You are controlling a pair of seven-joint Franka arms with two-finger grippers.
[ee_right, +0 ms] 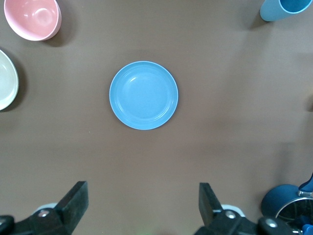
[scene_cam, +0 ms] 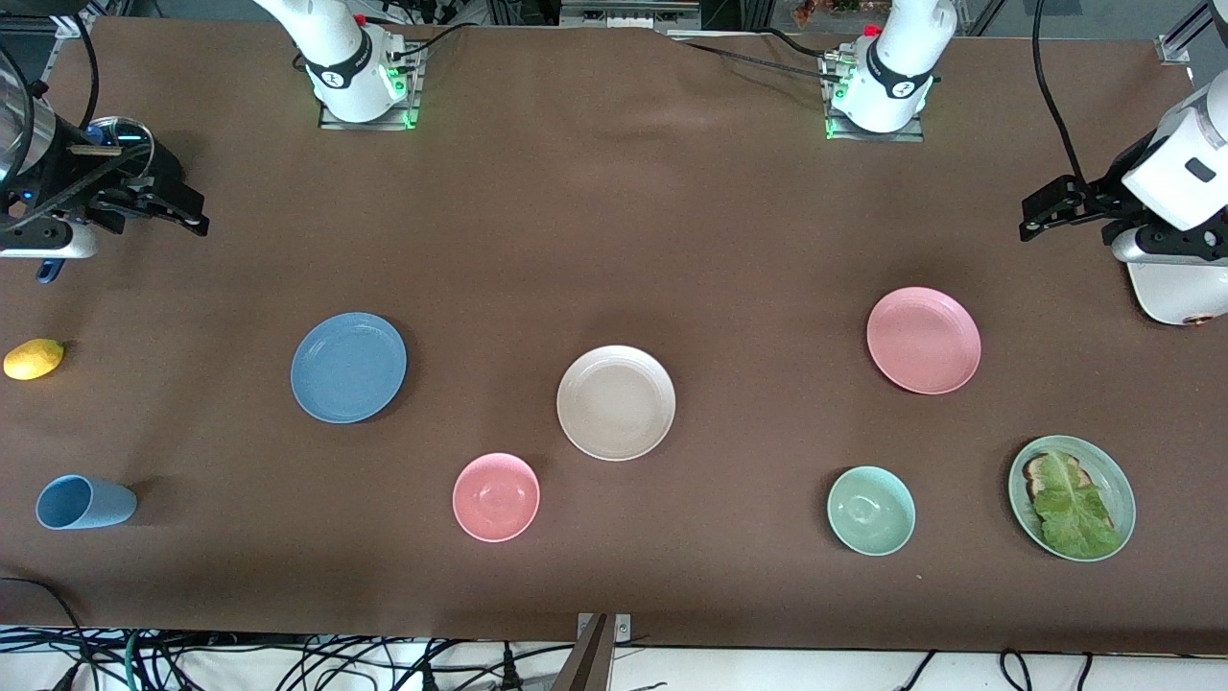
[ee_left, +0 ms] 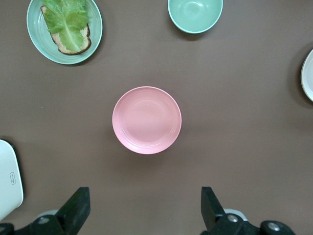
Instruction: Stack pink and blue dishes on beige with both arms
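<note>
The blue plate [scene_cam: 348, 367] lies flat toward the right arm's end of the table. At mid-table rests the beige plate [scene_cam: 616, 402], and the pink plate [scene_cam: 923, 340] lies toward the left arm's end. All three plates are apart and bare. My right gripper [scene_cam: 195, 217] hangs open high over the cloth at its end of the table, with the blue plate [ee_right: 144, 95] ahead of its open jaws [ee_right: 143, 203]. My left gripper [scene_cam: 1032, 220] is also open and raised, and the pink plate [ee_left: 146, 120] shows past its spread fingers [ee_left: 145, 205].
A pink bowl [scene_cam: 496, 496] and a pale green bowl [scene_cam: 870, 511] sit nearer the front camera than the plates. A green plate [scene_cam: 1126, 499] carries bread and lettuce. A blue cup [scene_cam: 84, 502] lies on its side near a lemon [scene_cam: 34, 359].
</note>
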